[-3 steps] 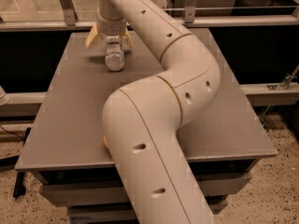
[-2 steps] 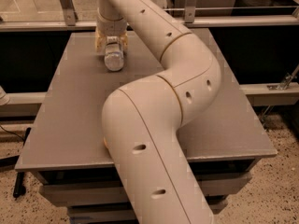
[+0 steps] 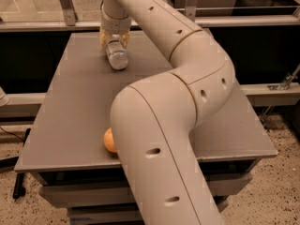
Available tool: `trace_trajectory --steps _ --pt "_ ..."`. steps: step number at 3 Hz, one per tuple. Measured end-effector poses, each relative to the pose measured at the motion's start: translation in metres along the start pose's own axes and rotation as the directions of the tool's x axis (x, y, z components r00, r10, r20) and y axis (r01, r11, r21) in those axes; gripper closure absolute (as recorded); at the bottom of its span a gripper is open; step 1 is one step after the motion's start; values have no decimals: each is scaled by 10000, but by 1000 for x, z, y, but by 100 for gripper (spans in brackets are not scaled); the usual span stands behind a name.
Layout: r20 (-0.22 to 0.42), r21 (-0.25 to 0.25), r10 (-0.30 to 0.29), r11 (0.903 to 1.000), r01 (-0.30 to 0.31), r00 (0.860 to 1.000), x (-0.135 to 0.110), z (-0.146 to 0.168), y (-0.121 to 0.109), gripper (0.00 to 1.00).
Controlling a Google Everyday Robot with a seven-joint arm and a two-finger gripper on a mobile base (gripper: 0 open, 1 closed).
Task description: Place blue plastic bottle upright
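Observation:
The blue plastic bottle (image 3: 117,56) lies on its side at the far left of the grey table (image 3: 70,111), its round end towards the camera. My gripper (image 3: 115,41) reaches down over it from the far edge. Its yellowish fingers (image 3: 104,35) press against both sides of the bottle, shut on it. The bottle's cap and label are hidden under the gripper. The bottle rests on the tabletop.
An orange (image 3: 109,140) sits near the table's front edge, partly hidden behind my large white arm (image 3: 187,78), which crosses the middle and right of the view. A metal rail (image 3: 47,25) runs behind the table. Speckled floor lies around it.
The fingers, spread wide beside the bottle a second ago, have closed in against its sides. The bottle has shifted slightly; the orange has not moved.

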State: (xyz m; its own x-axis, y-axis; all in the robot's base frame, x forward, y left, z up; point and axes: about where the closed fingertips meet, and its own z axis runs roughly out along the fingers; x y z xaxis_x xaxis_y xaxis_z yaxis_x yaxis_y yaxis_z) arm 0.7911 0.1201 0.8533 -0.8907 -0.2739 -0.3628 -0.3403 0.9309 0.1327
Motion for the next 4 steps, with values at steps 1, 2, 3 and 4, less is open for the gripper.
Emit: trace_trajectory --steps 1,2,3,4 --pt "1059 -780 -609 9945 693 9925 -7 -22 -6 100" --pt "2577 -1981 -1261 9635 1801 9580 -4 -49 -14 100" --pt "4159 -3033 -1373 9110 2794 8990 15 -77 -21 100" --pt "5327 -3964 -933 8506 3454 8412 40 -102 -25 100"
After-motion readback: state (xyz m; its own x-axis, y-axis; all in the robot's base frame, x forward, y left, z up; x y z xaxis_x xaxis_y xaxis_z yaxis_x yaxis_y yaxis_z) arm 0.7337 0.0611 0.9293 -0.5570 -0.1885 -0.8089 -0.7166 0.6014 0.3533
